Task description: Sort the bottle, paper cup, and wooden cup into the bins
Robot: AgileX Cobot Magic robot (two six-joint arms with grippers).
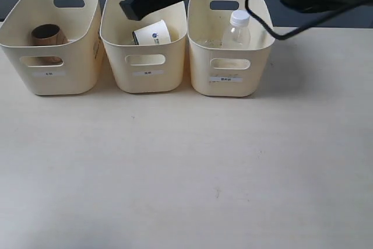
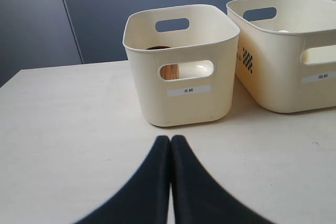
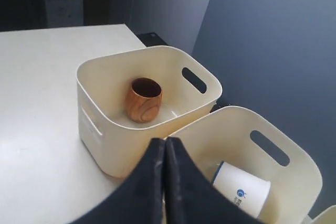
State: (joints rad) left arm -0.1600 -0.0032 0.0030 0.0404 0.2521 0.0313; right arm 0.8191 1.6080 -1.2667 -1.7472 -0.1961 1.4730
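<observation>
Take the middle bin (image 1: 145, 71) as your reference: the paper cup (image 1: 152, 33) lies tilted inside it, the wooden cup (image 1: 48, 35) stands in the bin (image 1: 49, 68) to its left, and the bottle (image 1: 238, 29) stands upright in the bin (image 1: 230, 74) to its right. Your right gripper (image 3: 165, 145) hovers above the middle bin, fingers pressed together and empty. Your left gripper (image 2: 170, 141) is likewise closed and empty, over the table (image 1: 186, 173) in front of the wooden cup's bin.

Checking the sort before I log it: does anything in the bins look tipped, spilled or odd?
Only the paper cup: it lies tipped on its side in the middle bin. The wooden cup stands upright in the left bin, and the bottle stands upright in the right bin. No spills or damage.
</observation>
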